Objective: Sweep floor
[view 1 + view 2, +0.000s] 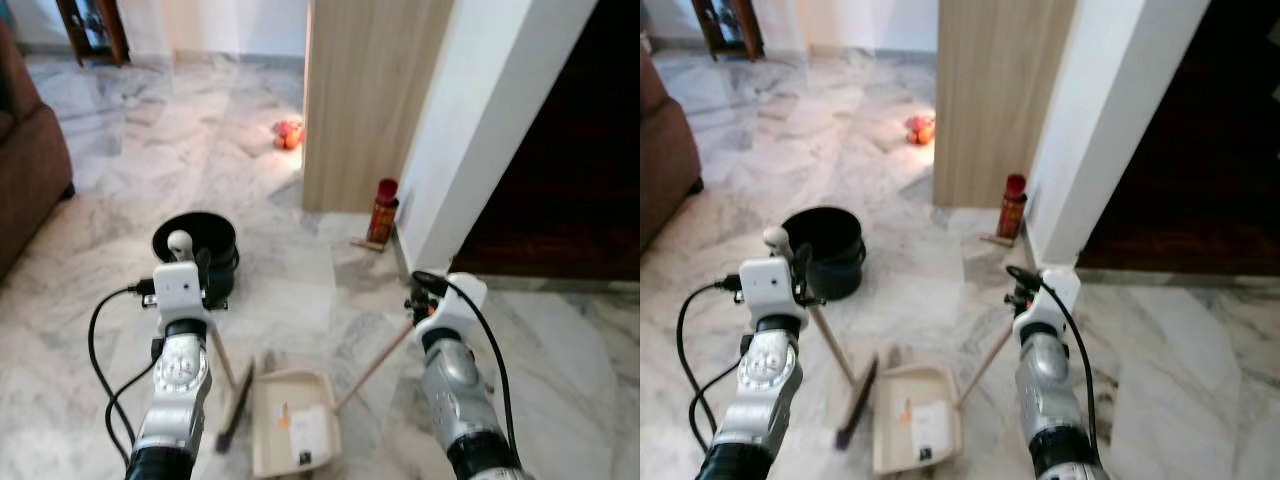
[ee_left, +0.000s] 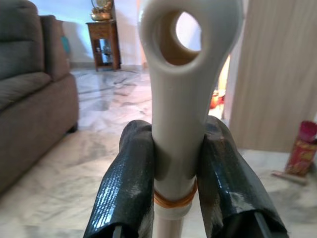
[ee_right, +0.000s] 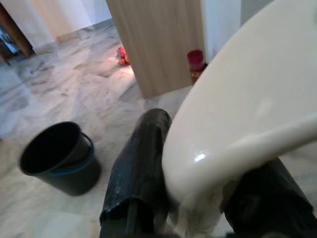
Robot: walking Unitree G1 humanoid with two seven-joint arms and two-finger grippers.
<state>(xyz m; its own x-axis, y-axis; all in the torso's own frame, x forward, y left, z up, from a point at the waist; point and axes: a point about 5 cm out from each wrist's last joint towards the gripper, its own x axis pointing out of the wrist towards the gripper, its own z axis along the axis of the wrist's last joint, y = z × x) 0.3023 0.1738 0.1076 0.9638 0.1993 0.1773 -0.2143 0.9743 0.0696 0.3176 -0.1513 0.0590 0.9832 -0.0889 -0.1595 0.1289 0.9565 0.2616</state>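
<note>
Dustpan (image 1: 290,425): set on the marble floor (image 1: 560,350) between the two arms, paper scraps lying in it.
Broom (image 1: 236,405): just left of the dustpan.
Bucket (image 1: 198,252): behind the broom.
Canister (image 1: 383,211): far right, beside the wooden panel (image 1: 370,100).
Sofa (image 1: 25,160): far left.

Broom (image 1: 855,400) beside cream dustpan (image 1: 918,420) on marble floor (image 1: 940,270), black bucket (image 1: 826,250) behind
</note>
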